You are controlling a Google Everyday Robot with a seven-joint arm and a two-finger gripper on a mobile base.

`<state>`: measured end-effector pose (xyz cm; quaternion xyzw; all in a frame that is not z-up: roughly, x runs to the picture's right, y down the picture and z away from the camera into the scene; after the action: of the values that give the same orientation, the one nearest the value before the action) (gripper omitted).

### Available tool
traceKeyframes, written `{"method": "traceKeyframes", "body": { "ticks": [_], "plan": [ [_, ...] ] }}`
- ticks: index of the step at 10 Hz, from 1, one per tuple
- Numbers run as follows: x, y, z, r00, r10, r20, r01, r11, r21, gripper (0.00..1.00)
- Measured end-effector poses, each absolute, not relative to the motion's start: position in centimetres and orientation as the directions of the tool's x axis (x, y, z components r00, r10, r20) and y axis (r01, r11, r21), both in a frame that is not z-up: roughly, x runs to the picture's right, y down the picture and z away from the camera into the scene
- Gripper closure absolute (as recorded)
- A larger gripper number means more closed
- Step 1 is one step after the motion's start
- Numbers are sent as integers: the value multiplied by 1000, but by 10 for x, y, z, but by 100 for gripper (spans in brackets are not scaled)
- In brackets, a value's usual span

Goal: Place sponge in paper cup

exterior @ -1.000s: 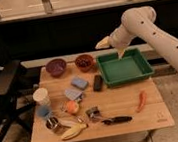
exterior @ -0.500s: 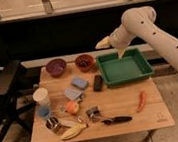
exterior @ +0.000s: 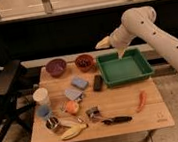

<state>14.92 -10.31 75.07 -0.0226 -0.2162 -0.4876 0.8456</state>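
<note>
Nothing moved: end effector [exterior: 121,53] stays over the back rim of the green tray [exterior: 134,77], grip state unclear; sponge [exterior: 79,82] lies to its left.

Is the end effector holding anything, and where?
Nothing visible: the end effector hangs above the green rectangular tray; the light blue sponge lies on the wooden table.

Green tray [exterior: 126,69], purple bowl [exterior: 56,67], red bowl [exterior: 84,62], carrot [exterior: 142,100], banana [exterior: 73,132], metal cup [exterior: 52,124], black brush [exterior: 116,120]

Robot lab: wooden table [exterior: 123,105], office chair [exterior: 5,81], tool [exterior: 121,51] above green tray [exterior: 125,71].
</note>
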Motion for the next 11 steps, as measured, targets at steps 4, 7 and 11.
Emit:
{"method": "traceKeyframes", "body": {
  "ticks": [4,7,11],
  "plan": [
    [149,-103,751,431,-815,388,834,523,173,20],
    [149,-103,751,428,-817,387,836,521,174,20],
    [122,-97,771,276,-897,345,892,373,255,20]
  ]
}}
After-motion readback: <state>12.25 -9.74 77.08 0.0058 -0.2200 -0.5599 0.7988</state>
